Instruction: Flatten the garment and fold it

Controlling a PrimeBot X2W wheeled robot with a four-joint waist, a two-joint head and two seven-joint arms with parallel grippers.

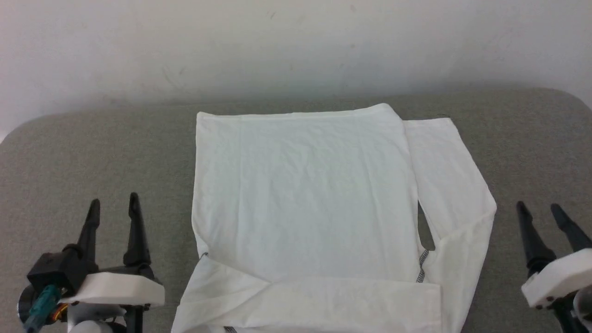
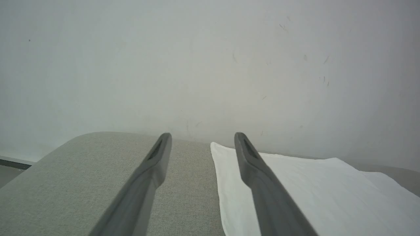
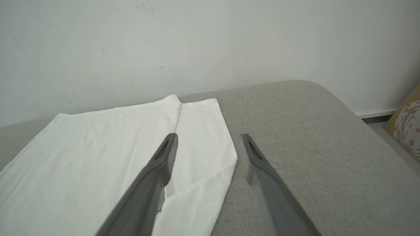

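Note:
The garment (image 1: 310, 194) is a white shirt lying flat on the grey padded surface (image 1: 92, 157), its hem toward the wall. One sleeve is folded across its near end, and the other sleeve (image 1: 455, 185) lies bent along its right side with grey stitching showing at the seam. My left gripper (image 1: 114, 202) stands open to the left of the shirt, holding nothing. On the shirt's right my right gripper (image 1: 539, 206) is open and empty too. The left wrist view has the garment (image 2: 295, 190) just right of its fingers. The right wrist view shows the garment (image 3: 98, 147) and the bent sleeve to its left.
A pale wall (image 1: 296, 46) rises right behind the padded surface, whose far corners are rounded. Bare grey padding lies on both sides of the shirt. In the right wrist view a brown patterned object (image 3: 407, 121) stands on the floor past the surface's right edge.

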